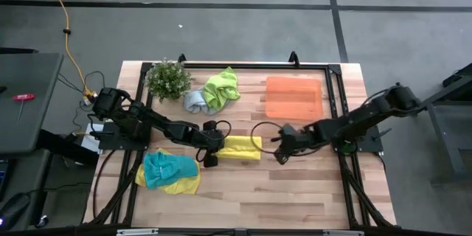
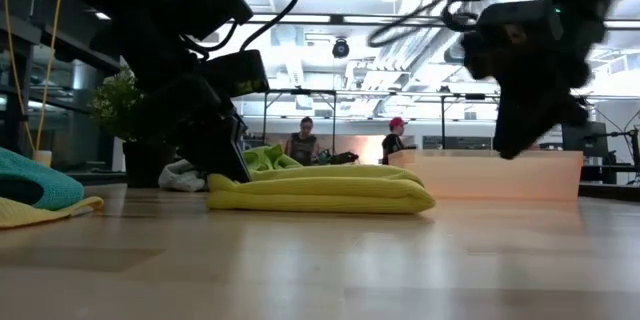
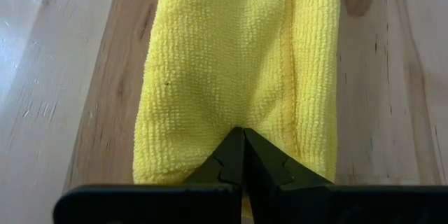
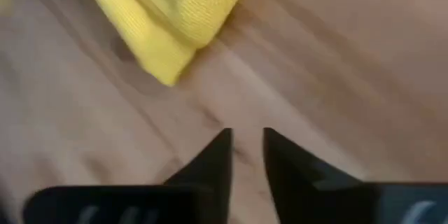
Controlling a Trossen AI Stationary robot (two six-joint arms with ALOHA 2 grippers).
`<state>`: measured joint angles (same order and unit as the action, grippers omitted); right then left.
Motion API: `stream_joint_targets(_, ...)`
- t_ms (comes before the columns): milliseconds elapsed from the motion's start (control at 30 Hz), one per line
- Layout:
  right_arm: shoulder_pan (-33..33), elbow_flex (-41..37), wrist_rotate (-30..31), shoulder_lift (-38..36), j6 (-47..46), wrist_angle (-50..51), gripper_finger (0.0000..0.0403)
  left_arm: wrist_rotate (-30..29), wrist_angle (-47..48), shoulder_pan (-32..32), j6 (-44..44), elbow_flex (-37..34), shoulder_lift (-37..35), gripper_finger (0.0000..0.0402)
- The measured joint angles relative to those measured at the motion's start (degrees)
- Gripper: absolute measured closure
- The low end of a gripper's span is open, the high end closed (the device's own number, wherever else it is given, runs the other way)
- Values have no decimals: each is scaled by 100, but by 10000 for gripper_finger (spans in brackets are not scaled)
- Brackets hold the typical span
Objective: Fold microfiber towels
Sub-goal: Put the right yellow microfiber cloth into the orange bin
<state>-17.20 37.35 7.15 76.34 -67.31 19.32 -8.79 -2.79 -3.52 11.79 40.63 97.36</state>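
Note:
A yellow towel, folded into a narrow band, lies flat on the wooden table's middle. My left gripper is shut at its left end. My right gripper hangs a little off the band's right end, above the bare wood, slightly open with nothing between its fingers. A teal towel lies crumpled on a second yellow one at the near left. A lime green towel and a pale grey-blue one lie bunched at the far side. My left gripper's shut fingers lie on the top layer of the folded yellow towel at its left end, slanting down from the table's left, along the band. The towel stays flat on the table. Whether any cloth is caught between the fingers I cannot tell.
A small leafy plant stands at the far left. An orange bin stands at the far right. Bare wood stretches along the near edge, right of the teal towel. People sit in the room beyond the table.

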Motion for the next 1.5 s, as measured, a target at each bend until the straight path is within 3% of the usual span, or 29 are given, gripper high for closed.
stream_joint_targets(200, -259, -1443, 857, -198, -1991, -3329, 197, -16, -2, -1, 1, -1, 0, 401)
stream_joint_targets(367, -33, -1410, 789, 488, -2420, -3713, 121, -26, -4, -1, 1, -3, 0, 401)
stream_joint_targets(500, 174, -1002, 451, 1198, -2406, -3743, 107, -29, -7, -1, 1, -3, 0, 401)
stream_joint_targets(700, 314, -301, 405, 2040, -2264, -3719, 106, -31, -10, -1, 8, -5, -2, 401)
stream_joint_targets(1033, 368, 233, 590, 2392, -2593, -3239, 107, -42, -17, 2, 12, -5, -2, 401)
stream_joint_targets(1133, 366, 235, 663, 2423, -2803, -3212, 115, -42, -15, 2, 16, -5, -2, 401)
stream_joint_targets(1233, 364, 235, 701, 2476, -2941, -3171, 149, -42, -17, 2, 16, -5, -2, 401)
stream_joint_targets(1333, 366, 237, 687, 2493, -2975, -2981, 208, -42, -17, 2, 11, -5, -2, 401)
stream_joint_targets(1500, 366, 221, 672, 2511, -2670, -2792, 341, -128, -57, -1, 1, -5, -2, 401)
